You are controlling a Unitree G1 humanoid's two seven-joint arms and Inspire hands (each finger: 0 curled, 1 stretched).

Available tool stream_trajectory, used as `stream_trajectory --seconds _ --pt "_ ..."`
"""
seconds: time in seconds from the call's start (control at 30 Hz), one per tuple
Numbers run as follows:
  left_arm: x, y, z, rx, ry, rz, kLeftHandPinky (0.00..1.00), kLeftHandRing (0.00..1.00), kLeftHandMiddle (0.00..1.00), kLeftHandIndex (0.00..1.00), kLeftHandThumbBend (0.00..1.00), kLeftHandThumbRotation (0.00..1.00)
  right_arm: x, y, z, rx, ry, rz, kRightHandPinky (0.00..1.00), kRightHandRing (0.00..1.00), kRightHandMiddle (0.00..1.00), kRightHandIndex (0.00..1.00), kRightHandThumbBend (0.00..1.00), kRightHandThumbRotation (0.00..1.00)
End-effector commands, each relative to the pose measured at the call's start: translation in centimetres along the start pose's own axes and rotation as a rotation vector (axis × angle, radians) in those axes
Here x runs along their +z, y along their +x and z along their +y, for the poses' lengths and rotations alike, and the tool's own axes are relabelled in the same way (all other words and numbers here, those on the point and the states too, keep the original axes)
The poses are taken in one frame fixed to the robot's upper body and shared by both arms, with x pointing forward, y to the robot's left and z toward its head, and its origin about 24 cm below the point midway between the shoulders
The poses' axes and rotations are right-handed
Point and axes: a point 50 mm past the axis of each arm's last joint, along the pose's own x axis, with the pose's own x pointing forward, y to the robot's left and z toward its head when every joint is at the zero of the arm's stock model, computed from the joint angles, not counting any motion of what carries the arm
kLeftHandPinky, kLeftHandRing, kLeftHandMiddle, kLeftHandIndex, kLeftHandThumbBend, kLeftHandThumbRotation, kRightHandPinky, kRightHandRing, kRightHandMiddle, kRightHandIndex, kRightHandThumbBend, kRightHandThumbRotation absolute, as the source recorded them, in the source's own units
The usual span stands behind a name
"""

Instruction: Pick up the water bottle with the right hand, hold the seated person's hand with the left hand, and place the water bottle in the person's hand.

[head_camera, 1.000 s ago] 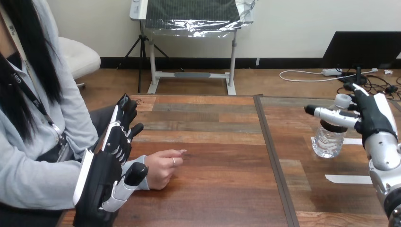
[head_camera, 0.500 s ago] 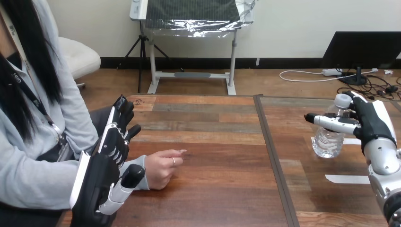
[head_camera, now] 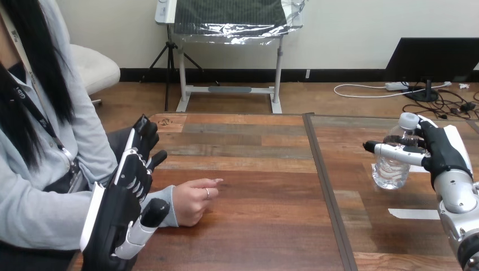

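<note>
Person's hand (head_camera: 192, 204) lies left, water bottle (head_camera: 392, 164) right (both on table (head_camera: 260, 186)).

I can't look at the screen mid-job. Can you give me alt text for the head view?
The right robot hand is open around the bottle, which stands on the table at right. At left, the left robot hand is open beside the person's hand, which rests on the table in a loose fist.

Left hand (head_camera: 118, 209): black, white edge shell, white-and-black thumb. Right hand (head_camera: 443, 151): black, white back shell; silver forearm (head_camera: 454, 195).
</note>
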Motion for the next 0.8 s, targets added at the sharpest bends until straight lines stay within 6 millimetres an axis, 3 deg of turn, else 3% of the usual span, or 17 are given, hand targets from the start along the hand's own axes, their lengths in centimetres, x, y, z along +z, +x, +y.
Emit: stream_trajectory --seconds 0.0,0.77 --pt "1.4 1.43 0.4 0.0 0.017 -0.101 0.91 0.97 1.0 0.99 1.0 0.84 0.87 0.14 0.75 0.013 0.004 -0.029 0.78 0.85 0.86 0.91 0.84 0.25" --pt "1.74 1.1 0.7 -0.007 0.023 -0.105 0.9 0.96 0.99 0.98 1.0 0.82 0.53 0.01 1.26 0.019 0.015 -0.012 0.77 0.84 0.86 0.9 0.82 0.21"
